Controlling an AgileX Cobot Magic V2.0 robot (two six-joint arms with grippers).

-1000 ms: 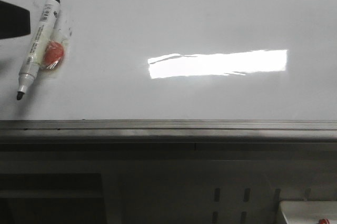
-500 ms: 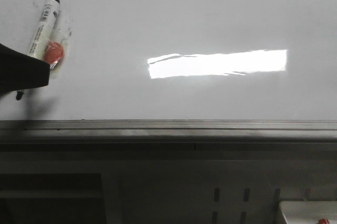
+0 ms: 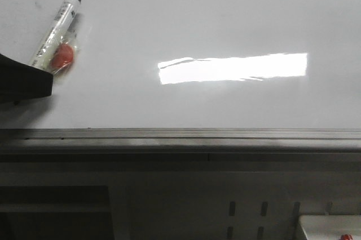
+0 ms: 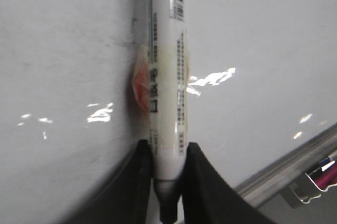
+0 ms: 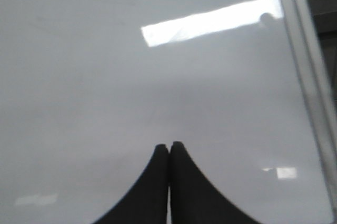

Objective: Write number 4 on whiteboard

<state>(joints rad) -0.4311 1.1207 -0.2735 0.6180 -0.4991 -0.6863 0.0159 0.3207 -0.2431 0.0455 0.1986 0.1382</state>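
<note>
Whiteboard lies bare across our desk, no 4 drawn yet, while our left hand clamps the marker by its left edge and our right hand stays pressed together, empty.

White marker pinched between the left tool's black fingers, over the whiteboard.

marker: lay on the whiteboard near its left edge, tip end between the left gripper fingers
round tag: under the marker's middle
right gripper: above the whiteboard, near its right edge
</note>
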